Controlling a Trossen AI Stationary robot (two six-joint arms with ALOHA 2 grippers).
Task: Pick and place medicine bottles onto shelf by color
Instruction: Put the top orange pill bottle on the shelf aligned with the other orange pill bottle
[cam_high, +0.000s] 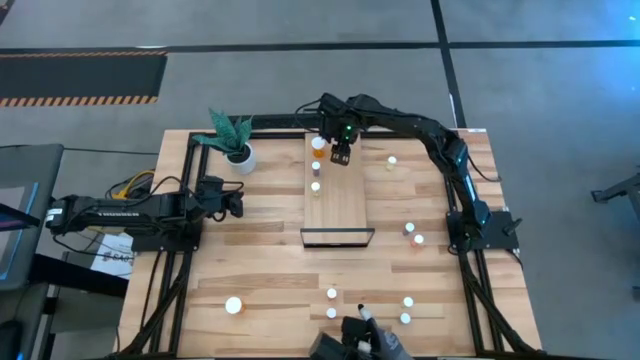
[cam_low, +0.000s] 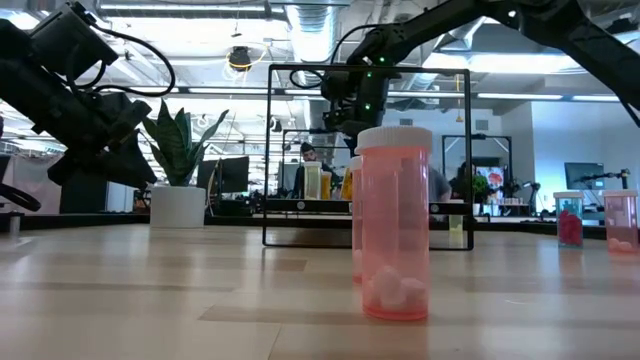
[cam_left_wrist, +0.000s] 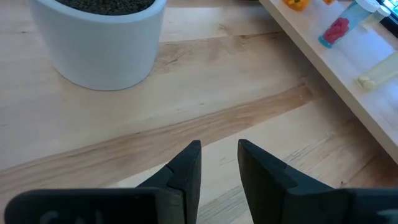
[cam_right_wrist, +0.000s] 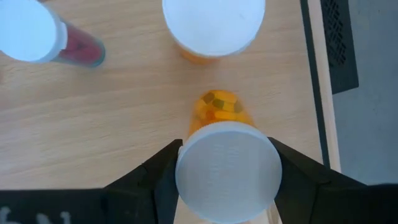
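1. In the high view we find the left pincer at the left of centre, over bare table, with the white plant pot just above it in the frame.
2. The left wrist view shows what the high view cannot: that pincer's fingers stand close together with only a thin gap and nothing between them, so we call it clenched and empty. The same view gives the pot's wall at upper left and, at upper right, the shelf edge with a pale blue bottle holding red contents.
3. At the centre of the high view the shelf runs from the table's far edge to about the table's middle, its black frame at the lower end. Small bottles stand along its left edge near the upper end.
4. The right pincer hangs over the upper end of the shelf in the high view, beside those bottles.
5. Only the right wrist view shows its fingers: the pincer is part open at an orange bottle's white cap, a finger on either side. A second orange bottle stands just beyond it, and a dark-bodied bottle at upper left.
6. The low view alone shows a tall pink bottle close up at centre, and two more bottles at far right.
7. Loose bottles dot the right and lower parts of the table in the high view.
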